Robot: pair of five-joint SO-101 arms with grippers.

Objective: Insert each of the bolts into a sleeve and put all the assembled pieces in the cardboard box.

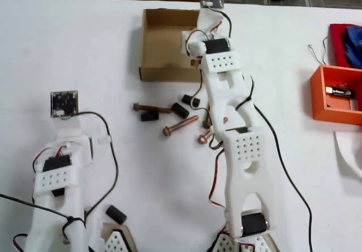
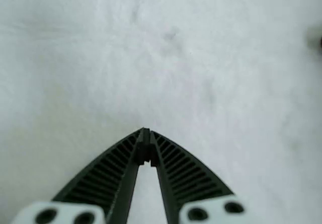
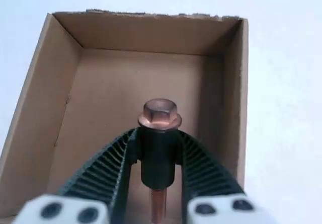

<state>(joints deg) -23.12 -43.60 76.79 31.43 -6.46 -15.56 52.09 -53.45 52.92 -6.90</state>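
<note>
My right gripper (image 3: 158, 138) is shut on a black sleeve (image 3: 157, 158) with a copper bolt (image 3: 160, 114) through it. It holds the piece over the open cardboard box (image 3: 70, 83), whose floor shows bare beneath it. In the high view the right arm stretches to the box (image 1: 161, 42) at the back of the table. Three loose copper bolts (image 1: 153, 108) (image 1: 181, 126) (image 1: 205, 137) and black sleeves (image 1: 150, 116) (image 1: 180, 110) (image 1: 191, 100) lie in front of the box. Another sleeve (image 1: 116, 213) lies near the left arm's base. My left gripper (image 2: 145, 134) is shut and empty over bare white table.
An orange tray (image 1: 335, 96) holding a small dark item stands at the right edge, with red and blue cloth (image 1: 346, 42) behind it. Cables trail along the table beside both arms. The back left of the white table (image 1: 68, 48) is open.
</note>
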